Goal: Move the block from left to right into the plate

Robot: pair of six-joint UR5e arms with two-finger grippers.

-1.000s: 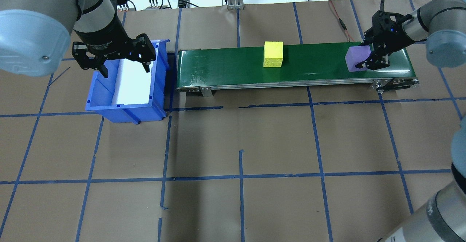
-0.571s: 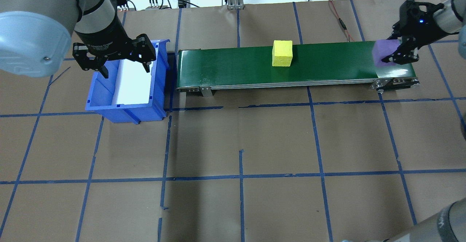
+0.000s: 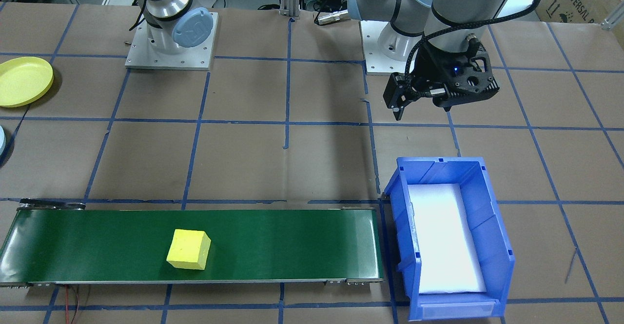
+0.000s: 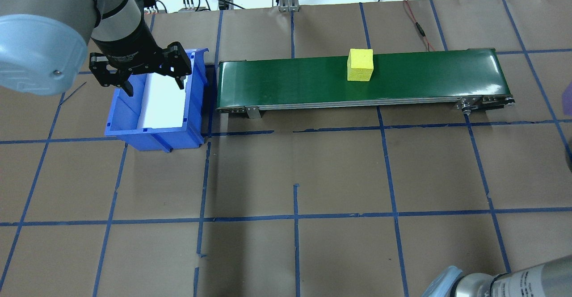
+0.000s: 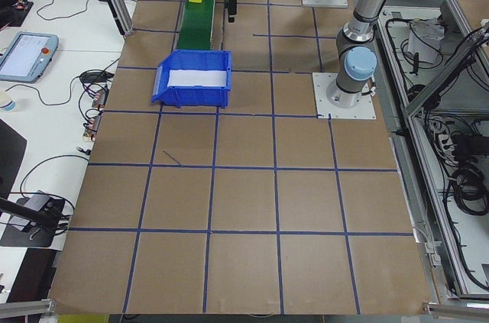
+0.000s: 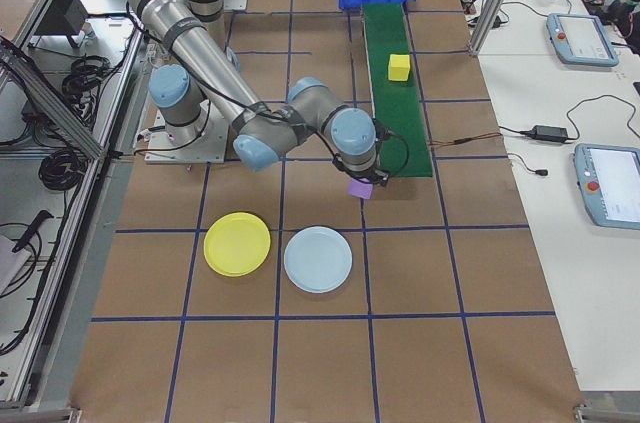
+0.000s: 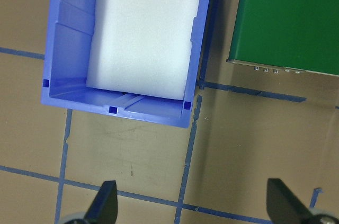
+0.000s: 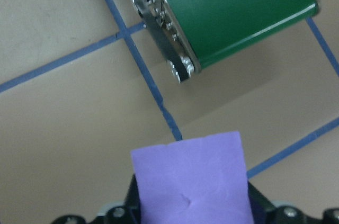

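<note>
I see the purple foam block (image 8: 190,179) clamped in my right gripper (image 6: 362,181), just off the green conveyor belt's (image 6: 395,83) end, near the round white plate (image 6: 237,243). My left gripper (image 4: 143,76) hangs open and empty over the blue plastic bin (image 4: 154,129).

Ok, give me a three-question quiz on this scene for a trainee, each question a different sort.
1. True or false: the yellow block lies on the green conveyor.
2. What does the right gripper hold? A) purple block B) yellow plate C) nothing
3. Fill in: the left gripper, open, hovers over the blue ____.

Key: 1 true; 2 A; 3 bin.
</note>
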